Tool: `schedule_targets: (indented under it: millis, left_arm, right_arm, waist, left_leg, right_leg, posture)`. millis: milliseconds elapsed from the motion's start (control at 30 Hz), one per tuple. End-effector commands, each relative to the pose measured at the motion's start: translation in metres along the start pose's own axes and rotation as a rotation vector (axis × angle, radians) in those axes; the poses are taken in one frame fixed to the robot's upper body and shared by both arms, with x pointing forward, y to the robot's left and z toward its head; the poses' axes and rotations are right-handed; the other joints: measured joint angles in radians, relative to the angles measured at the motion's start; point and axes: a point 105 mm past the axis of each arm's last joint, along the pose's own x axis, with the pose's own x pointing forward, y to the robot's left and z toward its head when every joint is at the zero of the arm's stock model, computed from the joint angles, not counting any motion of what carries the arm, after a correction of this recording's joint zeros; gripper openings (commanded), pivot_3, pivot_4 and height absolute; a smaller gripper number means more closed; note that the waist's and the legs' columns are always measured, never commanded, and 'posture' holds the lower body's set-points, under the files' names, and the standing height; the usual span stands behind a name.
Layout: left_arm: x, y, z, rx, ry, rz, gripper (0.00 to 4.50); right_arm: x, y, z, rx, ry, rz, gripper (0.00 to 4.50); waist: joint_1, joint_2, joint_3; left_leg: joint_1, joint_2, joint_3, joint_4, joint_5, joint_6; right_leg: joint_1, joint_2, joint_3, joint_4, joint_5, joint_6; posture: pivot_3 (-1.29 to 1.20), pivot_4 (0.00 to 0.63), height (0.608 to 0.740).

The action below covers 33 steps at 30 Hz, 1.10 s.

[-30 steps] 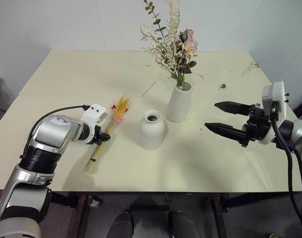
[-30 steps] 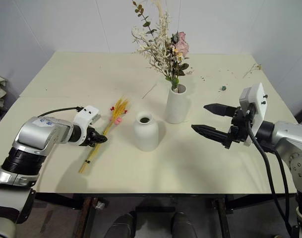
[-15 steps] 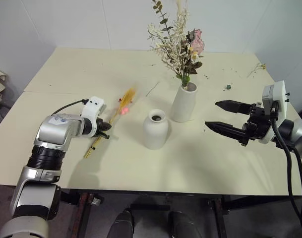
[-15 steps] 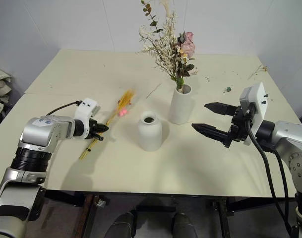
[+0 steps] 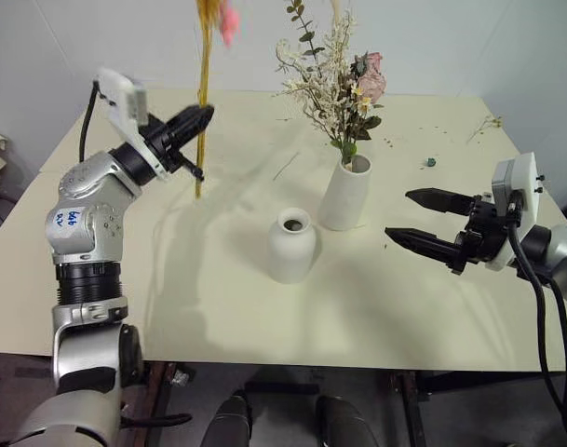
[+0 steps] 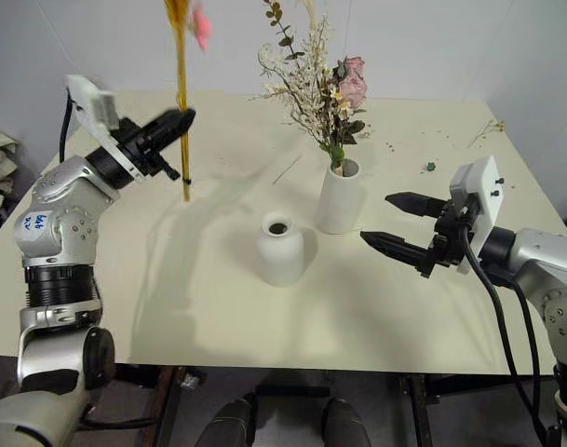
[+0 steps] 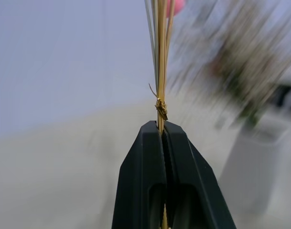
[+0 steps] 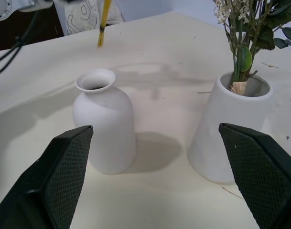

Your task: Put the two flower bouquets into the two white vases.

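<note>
Wheat bundle lifted off the tabletop in the left hand; rose bunch seated in the tall vase.

Left hand [image 5: 197, 118] is clenched on the slim yellow wheat bundle [image 5: 205, 56], gripped low on the stalks just below a small tie, the bundle hanging upright in the air above the left side of the tabletop [image 5: 264, 307], its pink bits at top. Rose bouquet [image 5: 339, 84] stands in the tall tapered vase [image 5: 346, 194]. The short narrow-necked vase [image 5: 291, 246] stands just in front of it and to its left, mouth unfilled. Right hand [image 5: 427, 222] hovers over the right side of the tabletop, fingers spread wide, grasping nothing, aimed toward both vases.
</note>
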Motion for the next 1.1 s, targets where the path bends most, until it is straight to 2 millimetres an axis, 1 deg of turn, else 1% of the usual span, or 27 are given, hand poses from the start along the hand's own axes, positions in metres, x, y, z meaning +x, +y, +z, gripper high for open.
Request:
schedule_targets:
  millis: [33,167,267,333,400,533,600,767,900,1100]
  left_arm:
    - [0.0,-0.018,0.037,0.006,-0.2,-0.121,0.04]
    - [0.002,-0.038,0.039,-0.066,-0.248,-0.23,0.04]
    - [0.004,-0.053,0.043,-0.121,-0.286,-0.316,0.04]
    - [0.006,-0.065,0.037,-0.174,-0.265,-0.393,0.04]
    - [0.007,-0.072,0.029,-0.21,-0.24,-0.433,0.04]
    - [0.014,-0.078,0.023,-0.271,-0.26,-0.455,0.04]
    - [0.017,-0.08,0.013,-0.29,-0.245,-0.465,0.04]
    - [0.026,-0.079,-0.007,-0.335,-0.233,-0.445,0.04]
    - [0.032,-0.077,-0.014,-0.351,-0.243,-0.433,0.04]
    - [0.041,-0.087,-0.021,-0.381,-0.252,-0.476,0.04]
  right_arm:
    - [-0.006,0.013,0.016,-0.025,-0.081,0.046,4.5]
    - [-0.014,0.028,0.022,-0.009,-0.129,0.13,4.5]
    - [-0.019,0.035,0.026,-0.013,-0.157,0.173,4.5]
    - [-0.022,0.038,0.028,-0.037,-0.155,0.199,4.5]
    - [-0.024,0.039,0.031,-0.057,-0.153,0.214,4.5]
    - [-0.023,0.036,0.03,-0.077,-0.135,0.204,4.5]
    - [-0.022,0.034,0.028,-0.078,-0.132,0.194,4.5]
    - [-0.02,0.034,0.024,-0.076,-0.135,0.175,4.5]
    - [-0.02,0.032,0.024,-0.077,-0.137,0.161,4.5]
    - [-0.019,0.031,0.023,-0.082,-0.133,0.144,4.5]
  waist:
    - [-0.003,0.0,0.0]
    - [-0.001,0.0,0.0]
    - [-0.001,0.0,0.0]
    - [-0.001,0.0,0.0]
    - [-0.002,0.0,0.0]
    - [-0.001,0.0,0.0]
    - [-0.002,0.0,0.0]
    - [0.0,0.0,0.0]
    - [0.0,0.0,0.0]
    - [0.001,0.0,0.0]
  left_leg:
    - [0.0,0.0,0.0,0.0,0.0,0.0]
    - [0.0,0.0,0.0,0.002,0.0,0.0]
    - [0.0,0.0,0.0,0.005,0.0,0.0]
    - [0.0,0.0,0.0,0.007,0.0,0.001]
    - [0.001,0.0,0.0,0.009,0.0,0.001]
    - [0.001,0.0,0.001,0.009,0.001,0.002]
    - [0.001,0.0,0.001,0.009,0.001,0.002]
    - [0.001,0.0,0.001,0.009,0.001,0.003]
    - [0.0,0.0,0.002,0.009,0.0,0.003]
    - [0.0,0.0,0.002,0.008,0.0,0.004]
  right_leg:
    - [0.0,0.0,0.0,0.0,0.0,0.0]
    - [0.001,0.001,0.0,0.001,0.0,0.001]
    - [0.003,0.001,0.0,0.001,0.001,0.002]
    - [0.003,0.001,0.001,0.001,0.001,0.002]
    - [0.004,0.001,0.001,0.0,0.001,0.002]
    - [0.005,0.001,0.001,-0.002,0.001,-0.001]
    - [0.005,0.001,0.001,-0.004,0.001,-0.003]
    - [0.006,0.001,0.001,-0.007,0.001,-0.004]
    - [0.006,0.001,0.001,-0.008,0.002,-0.003]
    - [0.006,0.001,0.001,-0.009,0.002,-0.002]
  posture:
    - [0.0,0.15,0.74]
    - [0.0,0.15,0.74]
    - [0.0,0.15,0.74]
    - [0.0,0.15,0.74]
    - [0.0,0.15,0.74]
    - [0.0,0.15,0.74]
    - [0.0,0.15,0.74]
    - [0.0,0.15,0.74]
    - [0.0,0.15,0.74]
    - [0.0,0.15,0.74]
